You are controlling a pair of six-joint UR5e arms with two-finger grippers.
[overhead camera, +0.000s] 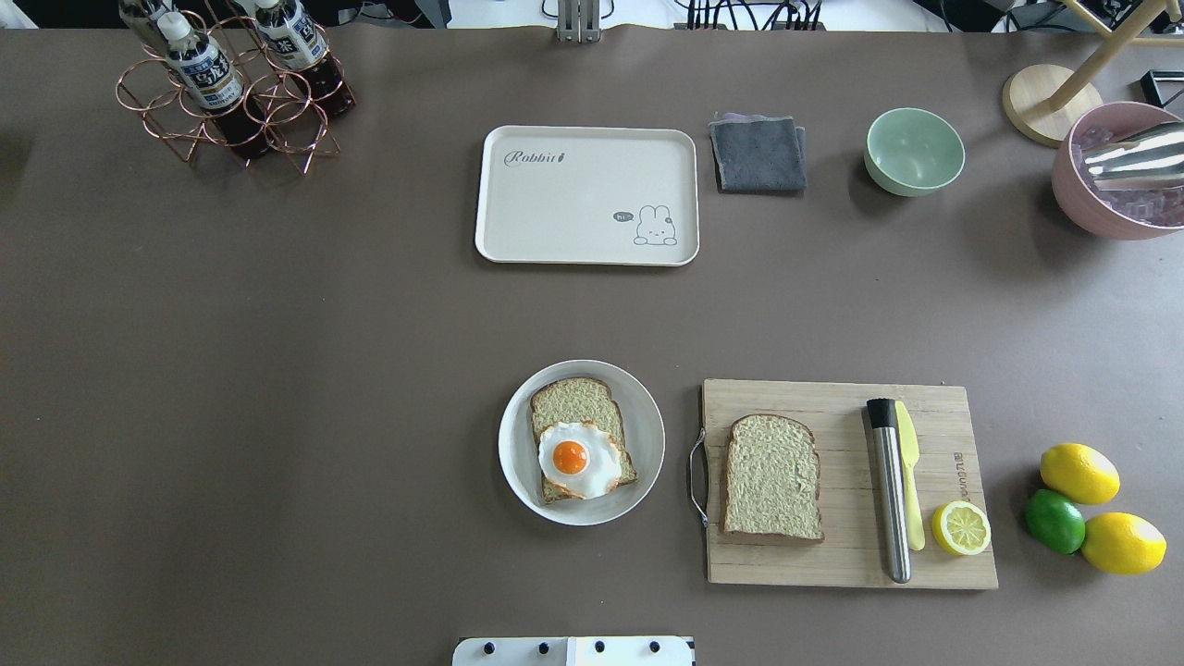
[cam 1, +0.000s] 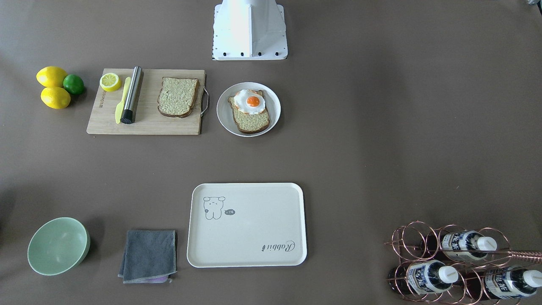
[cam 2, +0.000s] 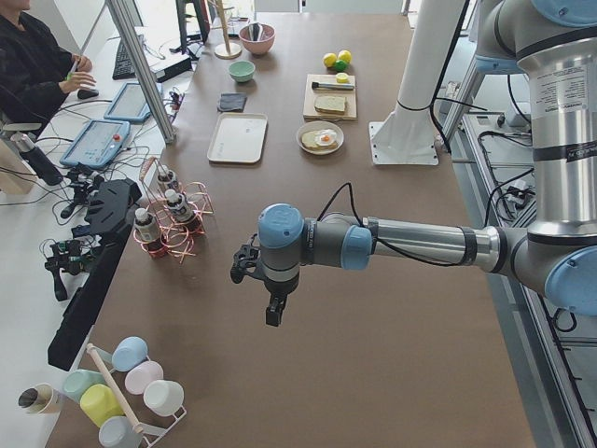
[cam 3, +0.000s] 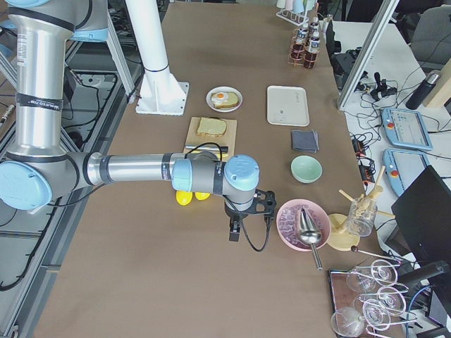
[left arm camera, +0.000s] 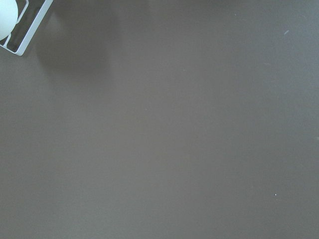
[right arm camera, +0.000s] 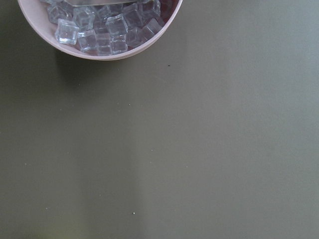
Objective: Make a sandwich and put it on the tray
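A small white plate (overhead camera: 650,435) holds one bread slice (overhead camera: 573,405) with a fried egg (overhead camera: 578,458) on top; it also shows in the front view (cam 1: 274,106). A second bread slice (overhead camera: 772,476) lies on the wooden cutting board (overhead camera: 832,564). The cream tray (overhead camera: 586,195) with its "Rabbit" print sits bare across the table. My left gripper (cam 2: 270,313) hovers over bare table far from the food, and my right gripper (cam 3: 235,231) hangs near the pink bowl. Both show only in the side views, so I cannot tell whether they are open or shut.
On the board lie a steel cylinder (overhead camera: 890,490), a yellow knife (overhead camera: 909,481) and a half lemon (overhead camera: 961,528). Two lemons and a lime (overhead camera: 1054,521) sit beside it. A grey cloth (overhead camera: 758,154), a green bowl (overhead camera: 914,151), a pink bowl of ice (overhead camera: 1101,203) and a bottle rack (overhead camera: 231,83) line the far side.
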